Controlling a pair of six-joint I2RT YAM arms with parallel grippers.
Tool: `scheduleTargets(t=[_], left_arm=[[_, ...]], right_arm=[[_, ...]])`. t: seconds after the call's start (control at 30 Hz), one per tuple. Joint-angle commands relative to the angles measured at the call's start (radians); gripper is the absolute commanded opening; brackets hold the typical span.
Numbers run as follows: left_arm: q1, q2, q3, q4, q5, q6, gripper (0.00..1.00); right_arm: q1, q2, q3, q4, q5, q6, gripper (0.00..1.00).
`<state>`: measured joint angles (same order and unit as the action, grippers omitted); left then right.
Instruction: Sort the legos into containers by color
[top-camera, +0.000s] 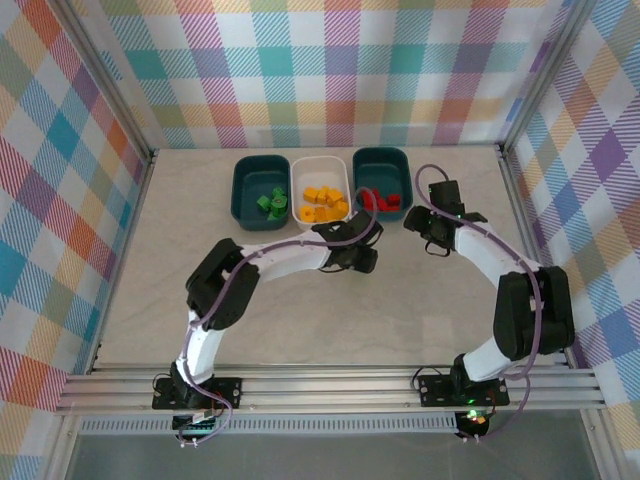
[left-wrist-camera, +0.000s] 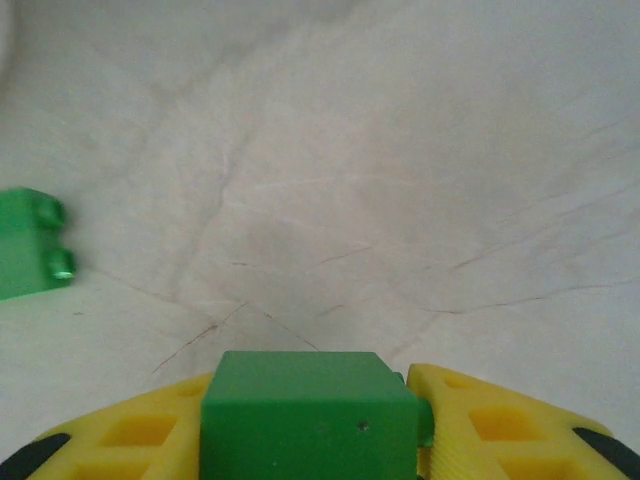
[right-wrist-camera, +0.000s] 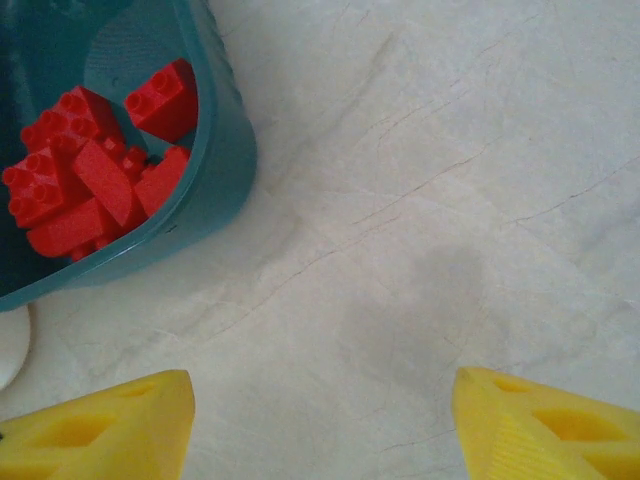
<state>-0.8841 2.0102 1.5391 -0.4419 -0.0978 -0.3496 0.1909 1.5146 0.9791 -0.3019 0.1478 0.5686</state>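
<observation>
left: white-and-black left arm (top-camera: 268, 264) elbow tucked in, forearm swung out to the right | left gripper (left-wrist-camera: 312, 440) yellow jaws pinched on a small green plastic brick (left-wrist-camera: 305, 405) | right: right arm (top-camera: 505, 285) elbow way out right, forearm curling back left | right gripper (right-wrist-camera: 320, 425) facing down, jaws spread wide
</observation>
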Motion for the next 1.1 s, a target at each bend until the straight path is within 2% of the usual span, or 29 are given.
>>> scheduleTargets(t=[0.0, 0.07, 0.2, 0.3, 0.4, 0.57, 0.63, 0.7, 0.73, 0.8, 0.87, 1.07], left_arm=[[0.111, -0.139, 0.005, -0.051, -0.028, 0.013, 0.40], [0.215, -0.146, 0.022, -0.093, -0.041, -0.021, 0.40], [0.447, -0.084, 0.091, -0.178, 0.016, -0.112, 0.41], [0.559, 0.016, 0.195, -0.238, 0.054, -0.130, 0.43], [0.621, 0.137, 0.356, -0.310, 0.090, -0.129, 0.43], [0.651, 0.299, 0.580, -0.383, 0.115, -0.112, 0.50], [0.658, 0.338, 0.657, -0.416, 0.110, -0.110, 0.58], [0.661, 0.339, 0.693, -0.416, 0.123, -0.099, 0.71], [0.661, 0.329, 0.697, -0.413, 0.122, -0.093, 0.74], [0.662, 0.284, 0.675, -0.400, 0.131, -0.094, 0.78], [0.662, 0.191, 0.555, -0.333, 0.151, -0.115, 0.79], [0.652, -0.231, -0.091, 0.046, 0.219, -0.252, 0.81]], right_arm=[[0.027, -0.042, -0.043, 0.127, -0.006, 0.025, 0.70], [0.041, -0.028, -0.052, 0.147, -0.017, 0.021, 0.70], [0.060, 0.007, -0.052, 0.152, -0.028, 0.020, 0.70], [0.062, 0.017, -0.057, 0.160, -0.036, 0.019, 0.70], [0.073, 0.031, -0.056, 0.171, -0.051, 0.009, 0.70], [0.147, 0.066, -0.021, 0.154, -0.058, -0.024, 0.72], [0.186, 0.077, -0.011, 0.145, -0.055, -0.036, 0.73], [0.235, 0.093, -0.003, 0.139, -0.051, -0.052, 0.76], [0.255, 0.103, 0.004, 0.135, -0.047, -0.063, 0.76], [0.298, 0.136, 0.023, 0.120, -0.029, -0.071, 0.78], [0.325, 0.180, 0.053, 0.112, -0.038, -0.075, 0.79], [0.408, 0.317, 0.177, 0.071, -0.018, -0.083, 0.83]])
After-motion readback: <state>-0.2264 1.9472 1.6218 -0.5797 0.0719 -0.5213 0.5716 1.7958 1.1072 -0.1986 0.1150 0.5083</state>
